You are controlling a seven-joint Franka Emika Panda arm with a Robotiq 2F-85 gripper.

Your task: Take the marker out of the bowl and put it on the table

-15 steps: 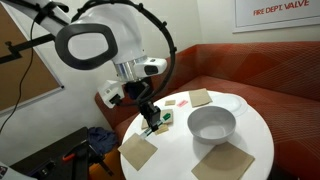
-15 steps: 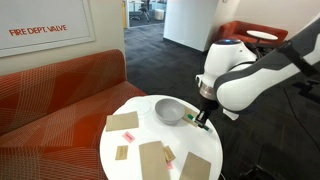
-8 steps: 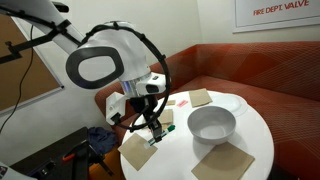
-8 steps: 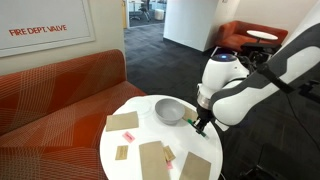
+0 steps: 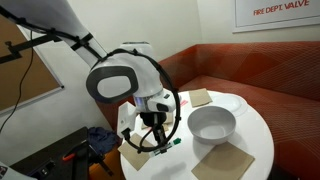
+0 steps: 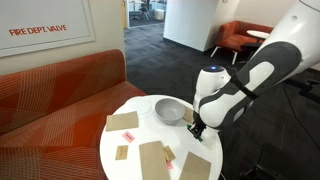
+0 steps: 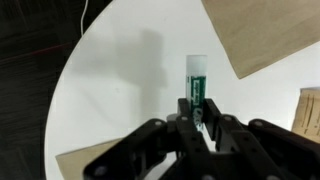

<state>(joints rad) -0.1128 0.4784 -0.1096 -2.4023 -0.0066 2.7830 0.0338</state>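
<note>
Over the last second the arm [image 5: 125, 80] has been brought almost straight down, and the pincer [image 5: 154, 142] is now placed well apart from the bowl, just beside a brown napkin [image 5: 138, 152]. From this it can be judged that the removal is done and the set-down is under way; only the last descent and the release appear to be left. The arm is seen folded over the counter's rim in both exterior views, its wrist turned downward and the pincer pointed nearly straight at the surface. In the wrist view the pincer [image 7: 199, 118] is pressed onto the marker [image 7: 196, 85], which is held around its middle with the whitish end projecting forward over bare white counter between two napkins. The marker is not yet touching the surface. The bowl is left with nothing visible in it.
</note>
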